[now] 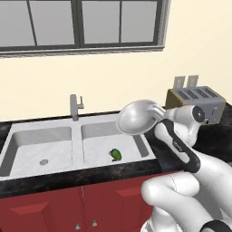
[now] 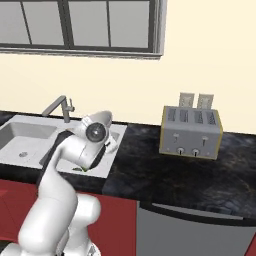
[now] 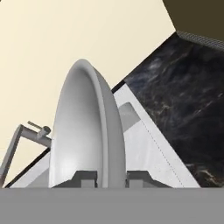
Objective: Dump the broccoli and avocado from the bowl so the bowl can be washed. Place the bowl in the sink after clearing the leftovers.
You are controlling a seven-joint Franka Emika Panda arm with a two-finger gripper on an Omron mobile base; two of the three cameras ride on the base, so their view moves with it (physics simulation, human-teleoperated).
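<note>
Kitchen, cream wall, window above; dark speckled counter (image 1: 113, 171) over red cabinets. Light grey double sink (image 1: 54, 129) set in counter, angular faucet (image 1: 75, 107) behind the divider. Toaster (image 2: 190, 132) stands on the counter well right of the sink. Gripper (image 3: 111, 177) raised above right basin's right edge, jaws clamped on rim of the bowl (image 1: 137, 117). Hand view: bowl stands on edge, rim pinched between the two fingertips (image 3: 84, 177), one tip on the inner face, one on the outer. Bowl tipped steeply, its hollow facing left toward the faucet. Avocado (image 1: 116, 154), dark green, smooth, lies on floor of right basin, below the bowl, apart from it.
</note>
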